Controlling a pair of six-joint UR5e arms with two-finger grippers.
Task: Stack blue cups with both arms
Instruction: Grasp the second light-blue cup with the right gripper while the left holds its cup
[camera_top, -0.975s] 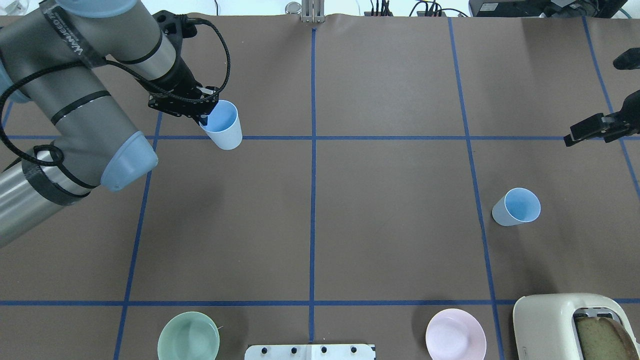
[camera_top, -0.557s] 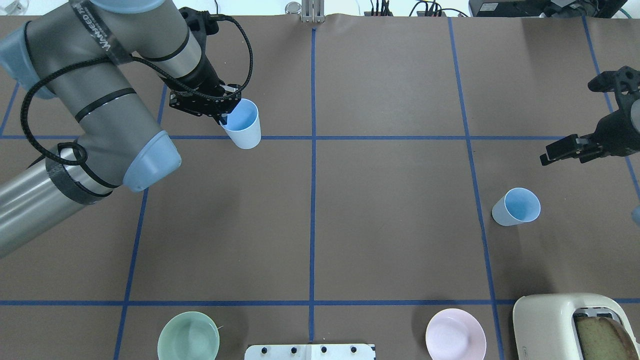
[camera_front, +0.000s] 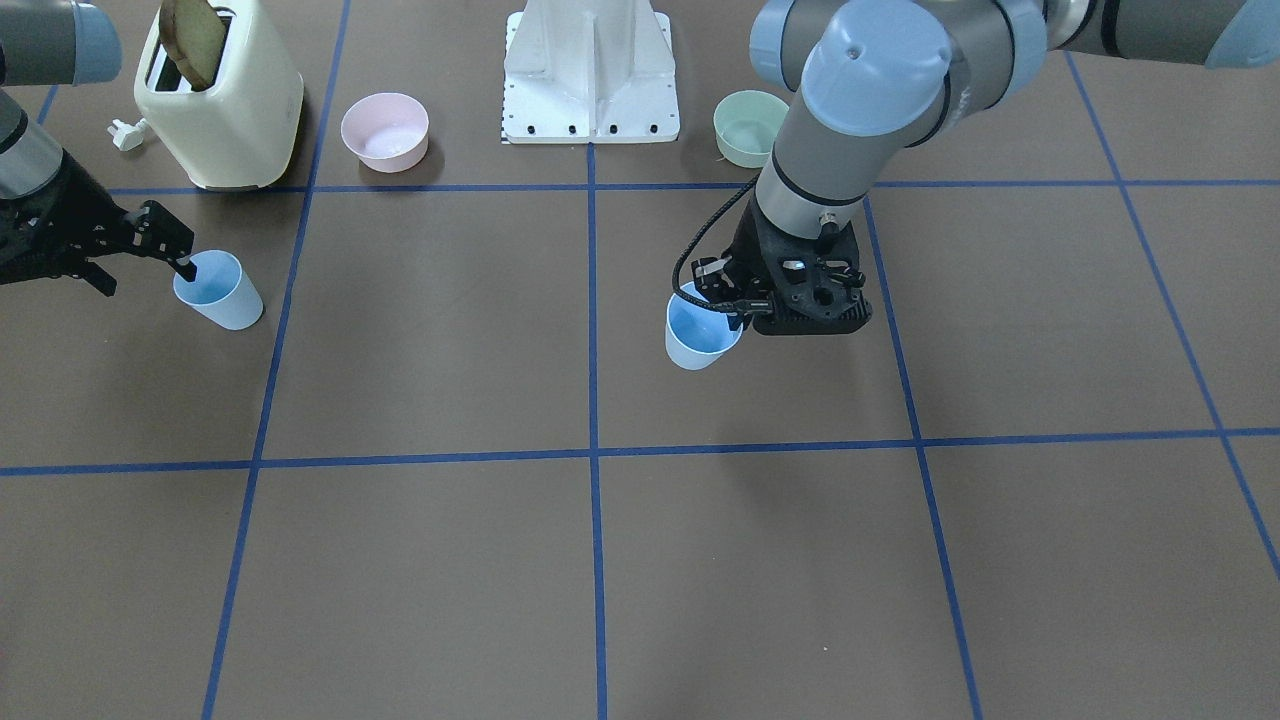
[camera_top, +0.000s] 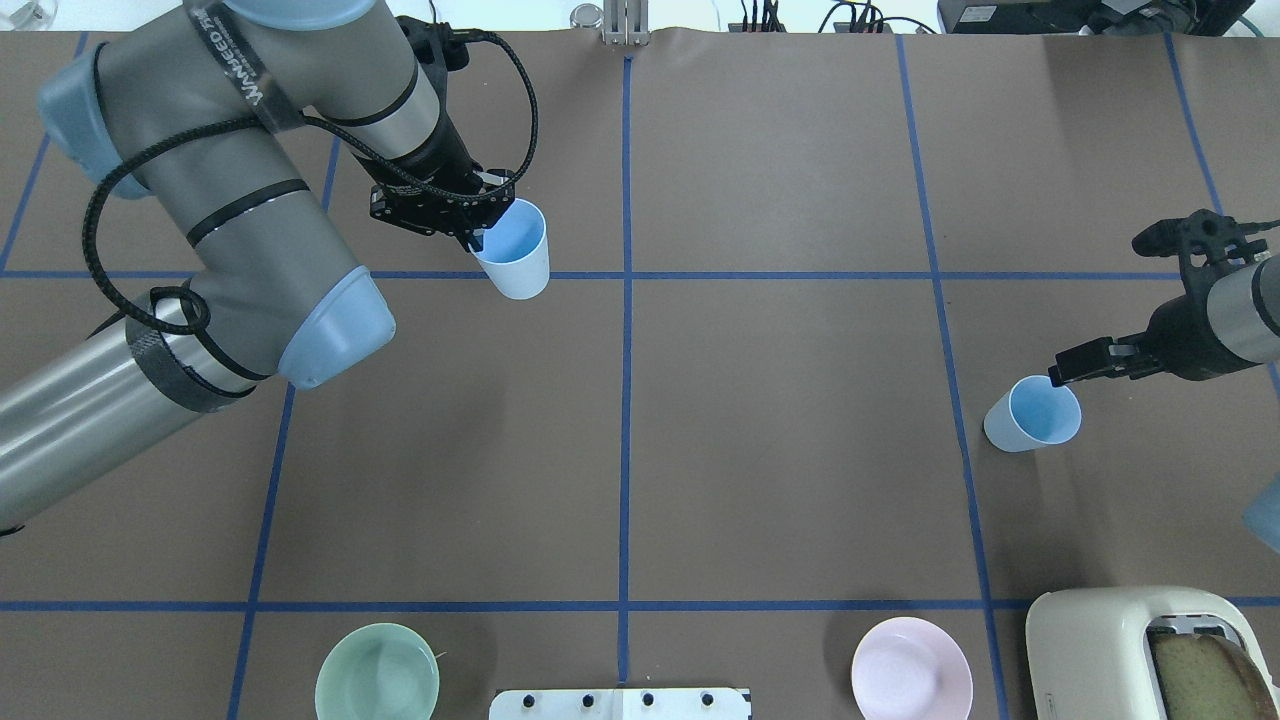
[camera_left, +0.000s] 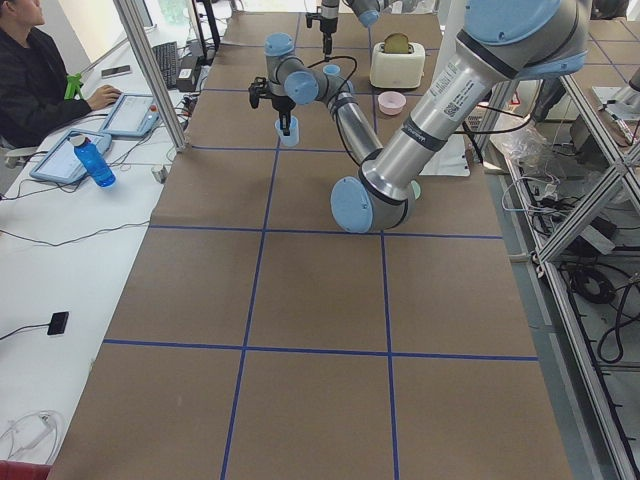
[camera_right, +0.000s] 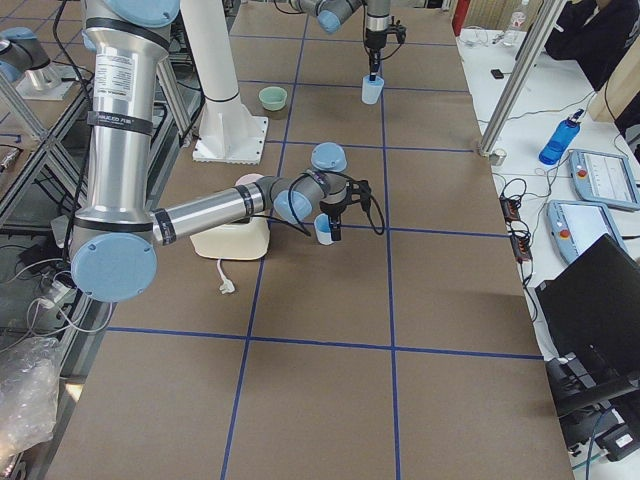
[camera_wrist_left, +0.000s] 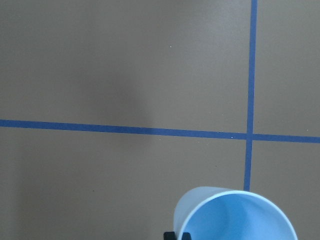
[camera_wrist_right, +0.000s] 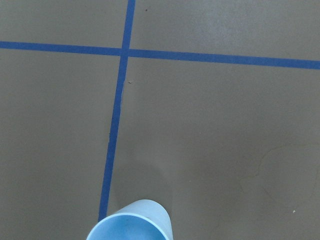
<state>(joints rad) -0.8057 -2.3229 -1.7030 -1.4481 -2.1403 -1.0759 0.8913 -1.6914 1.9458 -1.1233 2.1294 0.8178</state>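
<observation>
Big brown table (camera_top: 780, 450) w/ blue tape grid. L arm (camera_top: 250, 200) reaches far out over it; R arm (camera_top: 1215, 320) comes in low from the right edge. Cream toaster (camera_top: 1100, 640) at the robot-side corner, then pink bowl (camera_top: 911, 668) & green bowl (camera_top: 377, 672) along that edge. L gripper (camera_top: 478, 238) is clamped on the rim of one blue cup (camera_top: 515, 262), a finger inside, cup upright & off the table nr the centre tape line. R gripper (camera_top: 1060, 378) has jaws apart, a fingertip at the rim of the 2nd blue cup (camera_top: 1030, 415), which is standing on the table.

Label strip (camera_top: 228, 55) on left arm (camera_top: 250, 205) — lettering unreadable.
</observation>
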